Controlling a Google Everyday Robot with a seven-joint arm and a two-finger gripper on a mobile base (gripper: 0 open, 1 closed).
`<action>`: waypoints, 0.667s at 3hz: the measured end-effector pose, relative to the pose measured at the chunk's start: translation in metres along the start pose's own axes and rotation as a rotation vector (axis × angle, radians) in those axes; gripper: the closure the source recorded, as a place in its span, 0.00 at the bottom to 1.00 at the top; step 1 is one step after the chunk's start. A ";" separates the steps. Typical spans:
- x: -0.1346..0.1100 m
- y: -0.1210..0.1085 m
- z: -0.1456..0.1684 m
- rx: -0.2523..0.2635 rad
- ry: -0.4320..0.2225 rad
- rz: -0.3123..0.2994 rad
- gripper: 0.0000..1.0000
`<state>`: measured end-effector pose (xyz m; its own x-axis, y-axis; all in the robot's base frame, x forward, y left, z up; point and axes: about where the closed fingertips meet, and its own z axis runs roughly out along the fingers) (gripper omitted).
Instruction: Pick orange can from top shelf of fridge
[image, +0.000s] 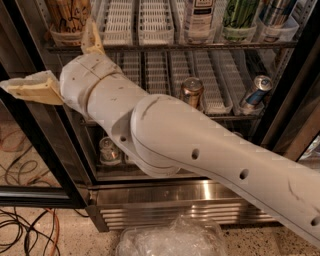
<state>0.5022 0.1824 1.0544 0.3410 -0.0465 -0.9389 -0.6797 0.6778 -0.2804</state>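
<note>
Now in the approach stage, the gripper (50, 59) hangs before the left side of the fridge (175, 197), about level with the top shelf (165, 46), its two tan fingers (31, 88) released, spread well apart and empty. The orange can (67, 15) stands at the left end of that shelf, above the gripper, the upper finger near its base, seemingly not touching. The next move, as judged, calls for raising and turning the gripper so both fingers flank the can before clenching, leaving the copper can (191, 91) on the shelf below alone.
</note>
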 end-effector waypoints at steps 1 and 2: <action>0.000 0.000 0.000 0.000 0.000 0.000 0.00; 0.006 0.000 -0.001 0.012 0.022 0.025 0.00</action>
<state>0.5037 0.1815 1.0488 0.3097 -0.0457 -0.9497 -0.6799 0.6877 -0.2548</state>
